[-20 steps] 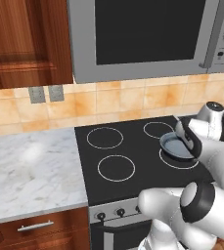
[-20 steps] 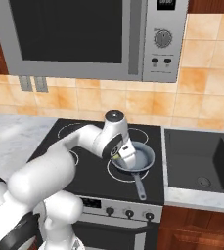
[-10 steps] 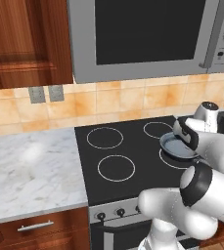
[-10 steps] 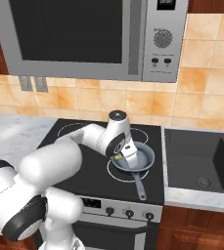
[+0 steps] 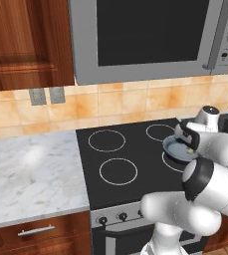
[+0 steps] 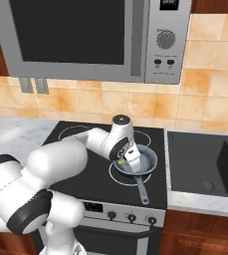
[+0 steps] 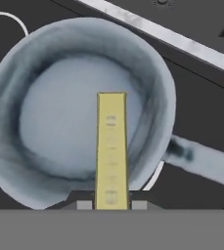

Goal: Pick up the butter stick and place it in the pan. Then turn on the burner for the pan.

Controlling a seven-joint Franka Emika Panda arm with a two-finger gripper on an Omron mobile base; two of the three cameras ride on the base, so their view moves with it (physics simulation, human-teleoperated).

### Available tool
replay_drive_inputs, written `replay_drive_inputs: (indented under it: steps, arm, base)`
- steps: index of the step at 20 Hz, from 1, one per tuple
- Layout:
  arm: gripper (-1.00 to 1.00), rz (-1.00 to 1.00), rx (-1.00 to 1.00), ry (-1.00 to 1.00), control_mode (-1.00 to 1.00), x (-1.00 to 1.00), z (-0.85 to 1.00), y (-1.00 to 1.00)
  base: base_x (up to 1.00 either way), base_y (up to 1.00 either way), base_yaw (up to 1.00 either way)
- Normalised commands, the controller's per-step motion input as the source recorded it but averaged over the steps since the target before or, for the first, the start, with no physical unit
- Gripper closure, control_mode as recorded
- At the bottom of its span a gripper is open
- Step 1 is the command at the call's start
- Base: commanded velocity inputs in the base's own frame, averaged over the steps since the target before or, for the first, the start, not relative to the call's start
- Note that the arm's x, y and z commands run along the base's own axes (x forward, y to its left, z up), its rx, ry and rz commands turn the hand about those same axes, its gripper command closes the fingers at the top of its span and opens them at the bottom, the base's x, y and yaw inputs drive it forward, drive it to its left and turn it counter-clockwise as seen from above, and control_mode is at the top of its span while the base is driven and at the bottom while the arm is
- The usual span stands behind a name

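The butter stick [image 7: 111, 146] is held between the closed jaws and hangs over the middle of the pan [image 7: 50, 122], its free end toward twelve o'clock in the hand view. Whether it touches the pan floor cannot be told. The pan sits on the burner [image 6: 116, 178], handle toward five o'clock in the right base view. The placing step is judged nearly done. Next, the jaws should be opened, the gripper [image 6: 128, 158] lifted clear, and a knob [image 6: 131, 217] on the front panel reached.

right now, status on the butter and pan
Tool shut on butter stick. Stick held over the pan, not released. Pan on its burner. Nothing in the way.
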Motion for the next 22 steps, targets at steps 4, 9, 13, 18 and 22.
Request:
replay_drive_inputs:
  steps: [4,9,13,18,22]
  arm:
    - [1.00,0.00,0.00,0.00,-1.00,0.07,-0.17,0.00]
    - [1.00,0.00,0.00,0.01,-1.00,0.09,-0.14,0.00]
    - [1.00,0.00,0.00,0.02,-1.00,0.10,-0.12,-0.02]
    - [1.00,0.00,0.00,0.02,-1.00,0.13,-0.11,-0.03]
    - [-1.00,0.00,0.00,0.03,-1.00,0.14,-0.11,-0.03]
  base:
    - [0.00,0.00,0.00]
    - [0.00,0.00,0.00]
    - [0.00,0.00,0.00]
    - [0.00,0.00,0.00]
    - [0.00,0.00,0.00]
